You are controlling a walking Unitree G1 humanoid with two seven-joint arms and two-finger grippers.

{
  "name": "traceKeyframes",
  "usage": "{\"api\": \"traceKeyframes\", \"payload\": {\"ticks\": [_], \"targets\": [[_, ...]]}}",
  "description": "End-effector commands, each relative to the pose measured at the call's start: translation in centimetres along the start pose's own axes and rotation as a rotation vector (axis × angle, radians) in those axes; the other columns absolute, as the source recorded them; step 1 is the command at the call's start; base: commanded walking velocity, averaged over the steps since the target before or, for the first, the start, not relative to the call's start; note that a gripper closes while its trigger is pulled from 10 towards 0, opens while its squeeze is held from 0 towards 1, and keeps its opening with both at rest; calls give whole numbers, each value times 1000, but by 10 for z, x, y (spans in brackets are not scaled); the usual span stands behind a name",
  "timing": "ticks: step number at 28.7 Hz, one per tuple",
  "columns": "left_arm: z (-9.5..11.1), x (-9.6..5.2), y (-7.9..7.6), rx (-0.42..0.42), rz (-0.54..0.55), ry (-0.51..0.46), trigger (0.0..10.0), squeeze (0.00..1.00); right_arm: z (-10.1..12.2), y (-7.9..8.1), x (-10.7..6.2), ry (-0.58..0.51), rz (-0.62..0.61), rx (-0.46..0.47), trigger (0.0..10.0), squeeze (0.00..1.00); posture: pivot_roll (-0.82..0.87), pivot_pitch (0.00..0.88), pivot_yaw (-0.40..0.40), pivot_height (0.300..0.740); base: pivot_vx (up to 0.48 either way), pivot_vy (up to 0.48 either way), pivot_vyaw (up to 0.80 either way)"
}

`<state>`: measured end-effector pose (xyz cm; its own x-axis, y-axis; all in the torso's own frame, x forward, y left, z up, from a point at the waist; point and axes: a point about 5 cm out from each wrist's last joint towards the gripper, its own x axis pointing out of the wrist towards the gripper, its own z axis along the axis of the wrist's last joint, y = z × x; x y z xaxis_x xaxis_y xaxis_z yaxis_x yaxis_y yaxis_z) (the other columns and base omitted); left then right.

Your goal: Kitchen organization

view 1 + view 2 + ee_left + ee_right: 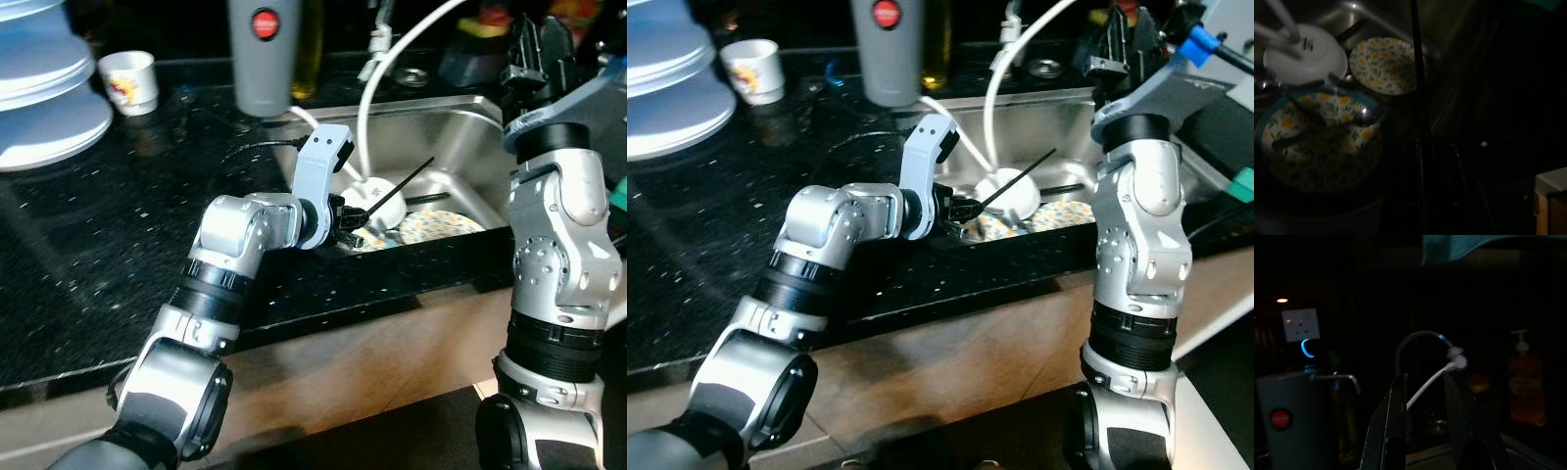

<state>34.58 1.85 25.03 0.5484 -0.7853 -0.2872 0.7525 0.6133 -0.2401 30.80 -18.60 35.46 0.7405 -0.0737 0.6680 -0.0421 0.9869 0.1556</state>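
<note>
Down in the steel sink [460,127] lie two flowered plates [1382,65], a white dish [1305,61] bottom-up and a spoon [1327,128] on the nearer plate. The left pincer [355,223] hangs over the sink's near rim, one thin black stick [407,188] jutting over the dishes, held between its fingers. The right pincer [1422,396] is held high, slightly parted, empty, near the white hose [377,88].

Parted end effector [1422,426] before faucet [1418,340]
</note>
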Motion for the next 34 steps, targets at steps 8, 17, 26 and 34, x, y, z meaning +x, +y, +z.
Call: {"api": "traceKeyframes", "payload": {"ticks": [8, 17, 26, 34], "targets": [[5, -6, -6, 46, 72, -158, 10000, 0, 1, -1, 1, -20, -3, -2, 10000, 0, 45, 0, -22, 740, 0, 0, 0], [26, -23, 7, 93, 196, -386, 10000, 1000, 0, -3, 1, -23, -8, -5, 10000, 0, 46, 0, -25, 740, 0, 0, 0], [50, -57, 27, 58, 315, -642, 10000, 0, -1, -2, 2, -30, -6, 2, 10000, 0, 51, 0, -26, 740, 0, 0, 0], [53, -74, 40, 52, 369, -726, 10000, 0, -3, -1, 0, -34, -7, 2, 10000, 0, 61, 0, -21, 740, 0, 0, 0]]}}
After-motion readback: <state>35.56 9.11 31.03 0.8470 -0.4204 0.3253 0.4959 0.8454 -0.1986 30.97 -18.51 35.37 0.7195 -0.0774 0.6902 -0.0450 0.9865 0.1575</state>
